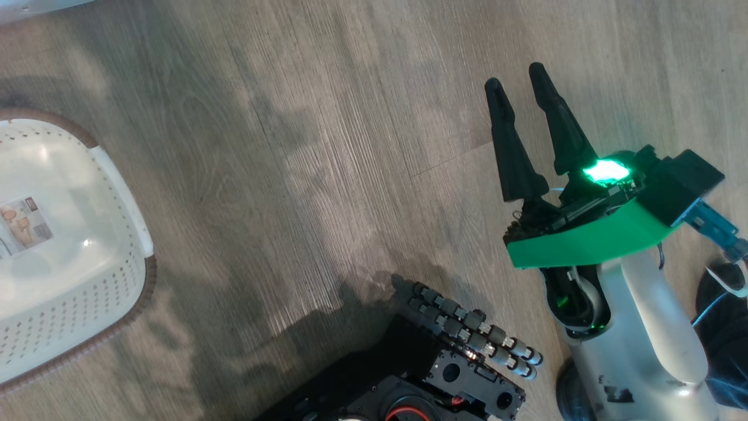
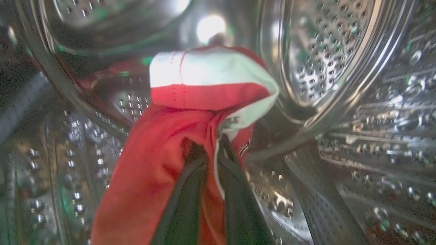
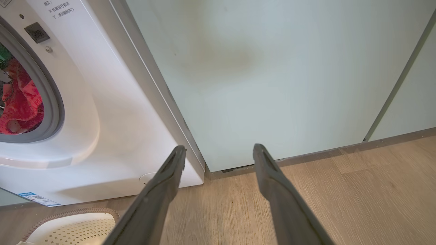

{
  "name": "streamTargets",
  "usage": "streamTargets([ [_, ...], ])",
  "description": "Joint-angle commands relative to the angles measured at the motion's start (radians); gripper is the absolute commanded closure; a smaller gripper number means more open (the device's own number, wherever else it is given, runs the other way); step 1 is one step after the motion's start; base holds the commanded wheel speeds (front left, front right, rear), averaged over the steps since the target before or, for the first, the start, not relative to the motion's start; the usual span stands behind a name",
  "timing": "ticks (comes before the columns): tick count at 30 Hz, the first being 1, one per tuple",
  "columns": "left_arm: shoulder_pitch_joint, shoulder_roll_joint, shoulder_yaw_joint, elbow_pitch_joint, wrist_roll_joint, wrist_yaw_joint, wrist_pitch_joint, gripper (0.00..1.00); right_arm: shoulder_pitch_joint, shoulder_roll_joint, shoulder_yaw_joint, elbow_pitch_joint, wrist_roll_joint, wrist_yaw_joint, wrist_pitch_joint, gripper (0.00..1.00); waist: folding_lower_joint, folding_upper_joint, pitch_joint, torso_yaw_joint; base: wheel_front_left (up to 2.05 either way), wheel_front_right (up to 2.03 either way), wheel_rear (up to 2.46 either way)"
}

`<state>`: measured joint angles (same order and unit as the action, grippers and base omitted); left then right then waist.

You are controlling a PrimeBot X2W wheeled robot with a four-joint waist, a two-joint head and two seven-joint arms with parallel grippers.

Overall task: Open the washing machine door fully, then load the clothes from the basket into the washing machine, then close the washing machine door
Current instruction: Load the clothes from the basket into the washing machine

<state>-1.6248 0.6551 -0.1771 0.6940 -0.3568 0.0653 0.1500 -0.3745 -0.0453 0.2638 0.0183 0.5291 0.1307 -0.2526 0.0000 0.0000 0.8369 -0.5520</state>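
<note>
L gripper inside steel drum of washing machine, clenched on clothes: red fabric w/ white band, draped over both fingers. R gripper released, jaws wide apart, hangs above wood floor. Basket on floor at robot's left, well apart from R gripper. Right wrist view: more red cloth in drum opening.

Grey-brown wood-plank floor, patchy shadows; pale mint cabinet panels above baseboard.
</note>
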Motion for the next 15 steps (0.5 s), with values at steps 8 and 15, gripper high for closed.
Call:
streamTargets([
  [8,-0.134,0.014,-0.052,0.017,0.09,0.002,-0.26,1.0,0.019,-0.005,0.016,-0.051,0.007,0.0,-0.009,0.0,0.0,0.0,0.017,0.005,0.0,0.0,0.0],
  [15,-0.12,0.012,-0.061,0.134,0.075,-0.015,-0.235,1.0,0.024,-0.005,0.008,-0.052,0.009,0.0,-0.009,0.0,0.0,0.0,0.027,0.015,0.0,0.0,0.0],
])
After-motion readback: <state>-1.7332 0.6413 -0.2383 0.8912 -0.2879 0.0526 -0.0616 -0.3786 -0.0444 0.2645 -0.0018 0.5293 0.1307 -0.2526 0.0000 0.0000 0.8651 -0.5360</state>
